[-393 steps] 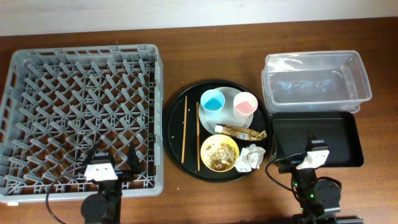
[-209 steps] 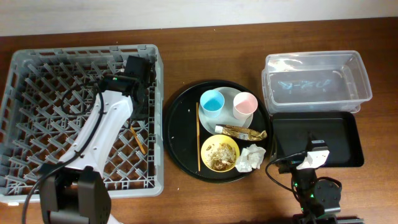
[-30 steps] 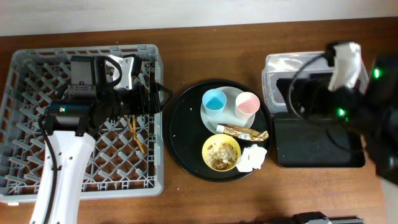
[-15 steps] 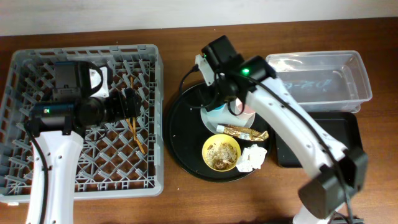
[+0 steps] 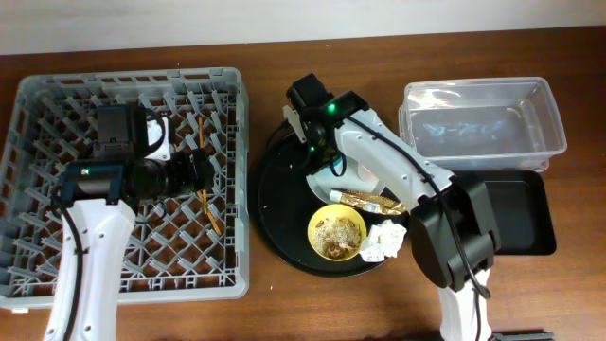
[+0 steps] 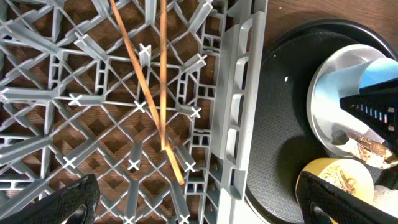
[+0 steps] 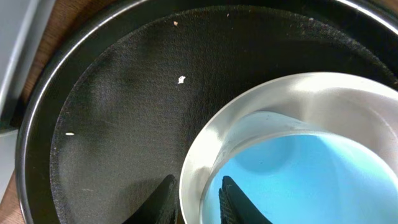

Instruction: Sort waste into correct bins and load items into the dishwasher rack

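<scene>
The grey dishwasher rack (image 5: 123,80) holds two wooden chopsticks (image 5: 206,204) (image 6: 163,74). My left gripper (image 5: 201,170) (image 6: 205,205) hovers wide open and empty over the rack's right wall. On the round black tray (image 5: 279,199) the pale plate (image 7: 199,155) carries the light-blue cup (image 7: 311,180) (image 6: 339,93). My right gripper (image 5: 320,161) (image 7: 198,202) straddles the cup's left wall, one finger inside and one outside over the plate's rim. The jaws are narrow with slivers of gap showing. The right arm hides the pink cup. The yellow bowl (image 5: 334,233) holds food scraps.
A gold-brown wrapper (image 5: 371,201) and a crumpled napkin (image 5: 383,242) lie on the round tray's right side. The clear tub (image 5: 483,123) stands at the far right, with the shallow black tray (image 5: 521,218) in front of it, partly under my right arm.
My right arm swung from over the bins to the round tray and came down at the blue cup, its jaws narrowing. The left gripper stayed wide open over the rack.
</scene>
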`<move>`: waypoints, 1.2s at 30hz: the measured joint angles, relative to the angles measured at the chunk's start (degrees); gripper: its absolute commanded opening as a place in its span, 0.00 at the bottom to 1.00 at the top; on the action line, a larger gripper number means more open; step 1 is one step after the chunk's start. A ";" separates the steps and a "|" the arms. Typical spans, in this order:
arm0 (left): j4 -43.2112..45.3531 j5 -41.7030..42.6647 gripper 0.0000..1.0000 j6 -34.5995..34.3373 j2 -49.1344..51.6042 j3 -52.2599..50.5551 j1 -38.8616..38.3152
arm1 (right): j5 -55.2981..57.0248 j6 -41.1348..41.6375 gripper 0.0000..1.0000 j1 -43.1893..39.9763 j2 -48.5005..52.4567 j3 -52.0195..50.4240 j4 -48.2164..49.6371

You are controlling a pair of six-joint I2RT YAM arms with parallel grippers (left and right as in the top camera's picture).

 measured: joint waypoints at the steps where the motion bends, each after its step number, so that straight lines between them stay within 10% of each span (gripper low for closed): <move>1: 0.00 -0.02 0.99 0.00 0.02 0.00 0.00 | -0.02 0.07 0.08 0.00 0.11 -0.07 -0.04; 9: 1.05 1.88 0.99 0.11 0.02 -0.04 0.00 | 0.13 0.07 0.04 0.00 -0.22 8.55 -11.80; 14: 1.20 32.57 0.99 12.13 0.04 -0.09 0.22 | -9.94 -2.58 0.04 -1.07 -8.15 26.97 -27.28; 21: 9.29 73.05 0.99 24.74 0.04 -0.20 0.22 | -52.83 -23.56 0.04 -20.37 -19.37 28.81 -39.63; 36: 17.46 78.68 0.99 25.94 -0.87 0.20 -0.66 | -72.74 -32.13 0.04 -12.48 -19.32 28.24 -39.47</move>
